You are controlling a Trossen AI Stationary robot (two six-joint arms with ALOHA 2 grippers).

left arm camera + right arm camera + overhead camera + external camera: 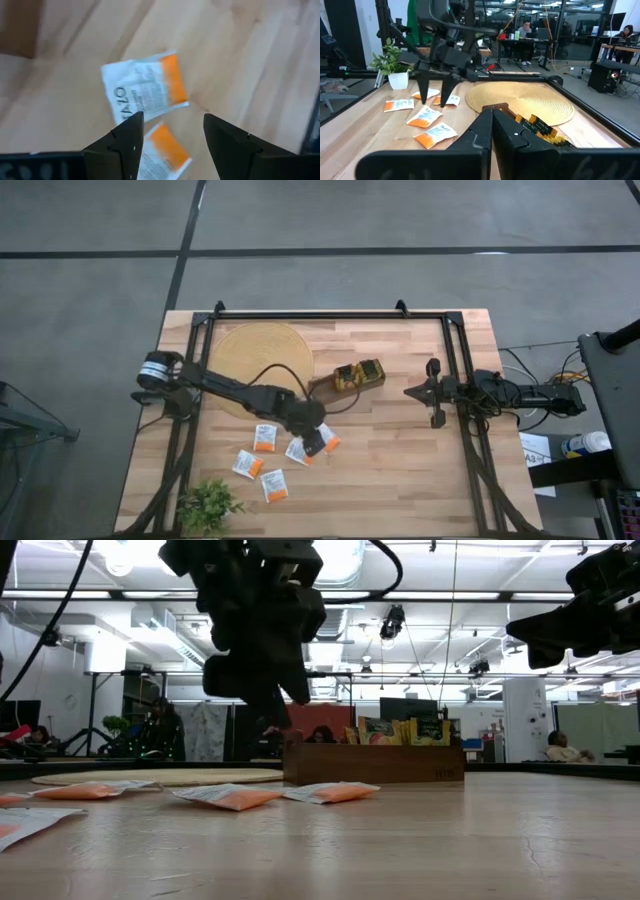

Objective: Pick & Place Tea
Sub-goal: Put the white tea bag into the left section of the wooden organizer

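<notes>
Left gripper (170, 137) of mine hangs part-open and empty, just above the scattered sachets. Off to its left lie three white-and-orange sachets (264, 438); directly beneath, one sachet (145, 90) lies flat ahead of my fingertips (131, 134), another (162, 150) partly between them. Judged light, thin, limp, probably slick; best pinched across an edge, fingers pressed to the table (400, 470). Farther right the wooden tray (345, 378) holds filed sachets. My right gripper (432, 393) waits closed, empty.
</notes>
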